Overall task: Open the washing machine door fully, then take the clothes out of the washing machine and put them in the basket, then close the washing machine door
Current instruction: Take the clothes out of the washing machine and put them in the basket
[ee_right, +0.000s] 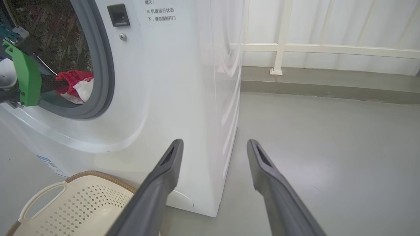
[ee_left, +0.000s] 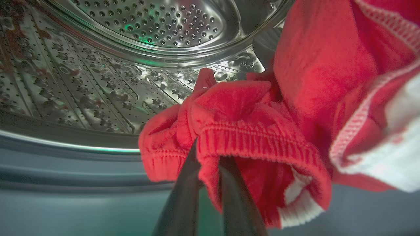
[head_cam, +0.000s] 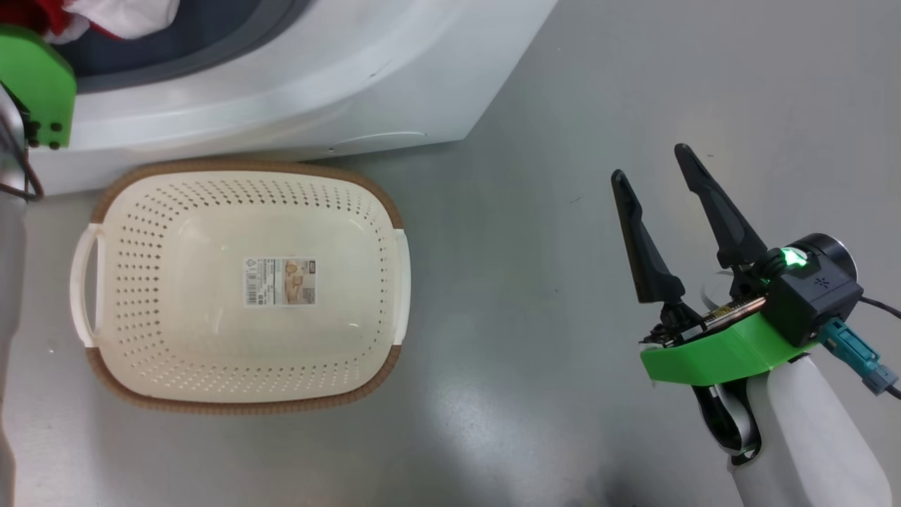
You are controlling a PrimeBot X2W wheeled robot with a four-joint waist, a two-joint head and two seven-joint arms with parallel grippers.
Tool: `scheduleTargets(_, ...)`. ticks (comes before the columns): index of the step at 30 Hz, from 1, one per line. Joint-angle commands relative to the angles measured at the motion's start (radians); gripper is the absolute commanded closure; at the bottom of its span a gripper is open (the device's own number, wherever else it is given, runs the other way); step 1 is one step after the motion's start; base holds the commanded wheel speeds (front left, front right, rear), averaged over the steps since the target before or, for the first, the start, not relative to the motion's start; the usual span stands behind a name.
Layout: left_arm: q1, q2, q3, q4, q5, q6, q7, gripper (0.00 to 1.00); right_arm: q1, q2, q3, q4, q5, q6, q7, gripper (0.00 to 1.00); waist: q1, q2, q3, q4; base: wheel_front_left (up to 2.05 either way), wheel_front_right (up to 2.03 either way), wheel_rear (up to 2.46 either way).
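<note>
The left gripper [ee_left: 211, 154] was seen with its two dark fingers [ee_left: 182, 200] drawn narrow and pinched on the gathered, elasticated hem of the clothes [ee_left: 249, 108]. The fingertips were buried in the fold. The bright red fabric, with white panels and white stitched edging, was bunched at the mouth of the perforated steel drum [ee_left: 98, 85], beside the grey rubber ring [ee_right: 105, 65] of the washing machine [ee_right: 183, 82]. Whether one garment or two were gathered there could not be told, as the cloth was cut off at the picture's edge. The right gripper [head_cam: 650, 162] was held with its fingers wide apart, nothing between them, over the grey floor [head_cam: 528, 317]. The cream perforated basket [head_cam: 141, 296] was set just before the machine, with a sticker [head_cam: 279, 281] on its bottom.
</note>
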Motion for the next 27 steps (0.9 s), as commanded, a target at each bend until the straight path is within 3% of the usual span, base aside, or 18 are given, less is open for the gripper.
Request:
scheduleTargets(1,-0.007,0.039,0.018,-0.027,-0.011,0.013,-0.022,1.0,0.002,0.003,0.013,-0.019,0.006,0.003,-0.006,0.0,0.0,-0.0001,-0.004,0.003,0.0,0.0,0.0)
scheduleTargets(9,0.018,0.009,0.066,-0.062,-0.088,0.006,-0.131,1.0,0.012,0.004,0.004,-0.015,-0.002,0.003,-0.006,0.0,0.0,-0.0001,-0.03,0.024,0.0,0.0,0.0)
scheduleTargets(17,0.081,-0.005,0.084,-0.143,-0.126,0.012,-0.173,1.0,0.025,-0.008,-0.006,-0.016,-0.01,0.003,-0.006,0.0,0.0,-0.0001,-0.064,0.056,0.0,0.0,0.0)
scheduleTargets(22,0.164,-0.016,0.115,-0.289,-0.159,0.022,-0.178,1.0,0.036,-0.013,-0.008,-0.014,-0.015,0.003,-0.006,0.0,0.0,-0.0001,-0.091,0.077,0.0,0.0,0.0)
scheduleTargets(27,0.314,-0.024,0.158,-0.535,-0.183,0.034,-0.178,1.0,0.053,-0.017,-0.019,-0.01,-0.021,0.003,-0.006,0.0,0.0,-0.0001,-0.128,0.096,0.0,0.0,0.0)
